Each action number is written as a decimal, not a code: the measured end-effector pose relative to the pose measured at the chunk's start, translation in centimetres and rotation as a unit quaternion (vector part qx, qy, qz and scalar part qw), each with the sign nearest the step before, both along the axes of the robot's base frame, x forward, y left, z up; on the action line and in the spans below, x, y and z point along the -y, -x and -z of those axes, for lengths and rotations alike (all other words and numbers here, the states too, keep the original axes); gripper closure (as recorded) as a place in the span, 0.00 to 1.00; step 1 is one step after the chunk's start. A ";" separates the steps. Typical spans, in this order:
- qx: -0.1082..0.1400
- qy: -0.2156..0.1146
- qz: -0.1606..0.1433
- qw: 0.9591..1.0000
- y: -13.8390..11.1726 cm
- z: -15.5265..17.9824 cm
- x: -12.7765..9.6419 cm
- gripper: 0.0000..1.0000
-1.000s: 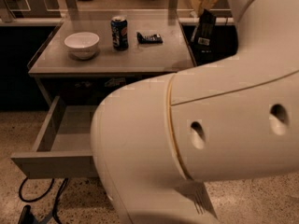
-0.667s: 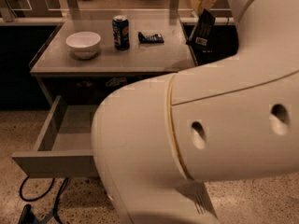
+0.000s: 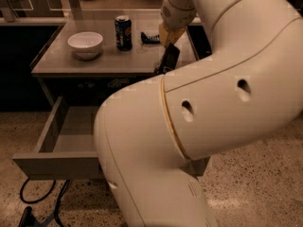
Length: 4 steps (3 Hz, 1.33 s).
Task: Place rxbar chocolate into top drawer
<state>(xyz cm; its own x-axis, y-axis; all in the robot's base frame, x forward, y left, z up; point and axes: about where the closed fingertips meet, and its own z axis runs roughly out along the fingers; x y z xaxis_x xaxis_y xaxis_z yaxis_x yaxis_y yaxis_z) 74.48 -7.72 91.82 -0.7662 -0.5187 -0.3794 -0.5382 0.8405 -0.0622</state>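
The rxbar chocolate (image 3: 150,38), a small dark flat bar, lies on the grey countertop (image 3: 113,63) just right of the soda can. The top drawer (image 3: 52,166) stands pulled out below the counter at lower left; its inside shows nothing in the part I can see, and my arm hides its right half. My gripper (image 3: 168,60) holds a dark flat thing over the counter's front right part, just in front and to the right of the bar, apart from it.
A white bowl (image 3: 85,43) sits at the counter's left and a dark soda can (image 3: 123,32) stands between it and the bar. My big white arm (image 3: 203,112) fills the middle and right of the view. Black cables (image 3: 42,205) lie on the speckled floor under the drawer.
My gripper has swung left and down, from beside the counter's right edge to a spot over the counter close to the bar. Bowl, can, bar and drawer have not moved.
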 end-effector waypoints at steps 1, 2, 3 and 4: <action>-0.054 -0.083 -0.027 0.995 1.0 3.5 -4.8 1.00; -0.064 -0.106 -0.037 0.992 1.2 4.0 -6.4 1.00; -0.042 -0.092 -0.017 0.995 0.7 3.4 -5.1 1.00; -0.035 -0.111 -0.025 0.993 2.3 3.3 -6.9 1.00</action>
<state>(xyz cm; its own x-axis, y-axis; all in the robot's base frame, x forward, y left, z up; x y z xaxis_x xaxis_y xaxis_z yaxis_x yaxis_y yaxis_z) 72.16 -0.81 88.48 -0.7708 -0.4660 -0.4345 -0.5755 0.8019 0.1609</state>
